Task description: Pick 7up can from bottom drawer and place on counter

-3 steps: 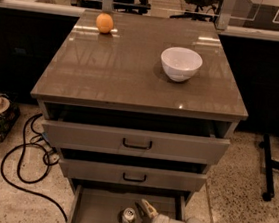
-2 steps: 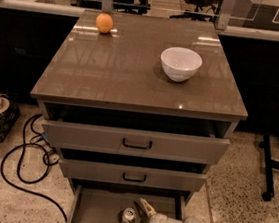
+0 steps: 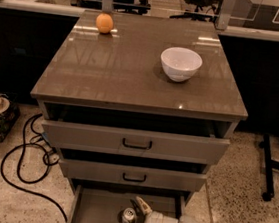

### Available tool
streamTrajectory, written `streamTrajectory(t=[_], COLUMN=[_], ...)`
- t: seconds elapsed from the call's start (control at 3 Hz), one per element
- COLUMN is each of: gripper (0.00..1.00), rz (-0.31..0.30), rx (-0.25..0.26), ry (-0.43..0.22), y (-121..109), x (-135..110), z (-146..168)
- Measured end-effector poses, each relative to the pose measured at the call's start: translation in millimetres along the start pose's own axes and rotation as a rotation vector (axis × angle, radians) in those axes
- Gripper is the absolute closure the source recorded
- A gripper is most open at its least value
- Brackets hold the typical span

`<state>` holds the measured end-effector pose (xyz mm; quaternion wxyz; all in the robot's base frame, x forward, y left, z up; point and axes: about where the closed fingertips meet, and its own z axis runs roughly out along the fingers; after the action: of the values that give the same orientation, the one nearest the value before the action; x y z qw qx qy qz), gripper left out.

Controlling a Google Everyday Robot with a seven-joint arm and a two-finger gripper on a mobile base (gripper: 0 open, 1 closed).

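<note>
My pincer (image 3: 136, 218) reaches low into the open bottom drawer (image 3: 95, 214), its fingers spread apart on either side of the 7up can (image 3: 128, 216). The can stands upright on the drawer's grey floor (silver top facing up). On the tabletop (image 3: 118, 76) sit a white bowl (image 3: 180, 63) and an orange (image 3: 105, 23), well apart.

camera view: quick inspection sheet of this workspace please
surface: counter glossy, holding two things
job's things: 7up can upright in the open bottom drawer, not yet lifted
clutter: orange at back left of counter, white bowl toward the right
grippers: gripper low in the drawer, fingers open either side of the can
cables: black cable looped on the floor, left of the drawers
surroundings: two handled drawers partly open above
</note>
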<state>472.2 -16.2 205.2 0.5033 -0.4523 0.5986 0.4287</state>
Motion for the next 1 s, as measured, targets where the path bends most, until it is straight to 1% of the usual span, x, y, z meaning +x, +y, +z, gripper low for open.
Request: streamTrajectory(t=[0.33,0.67,1.0], gripper=[0.00,0.19,0.42], rz=[0.003,0.001,0.002], rx=[-0.008,-0.006,-0.009], ry=[0.021,0.049,0.047], y=[-0.4,0.7,1.8], x=[3.7,8.5,8.3], z=[7.6,13.1,15.0])
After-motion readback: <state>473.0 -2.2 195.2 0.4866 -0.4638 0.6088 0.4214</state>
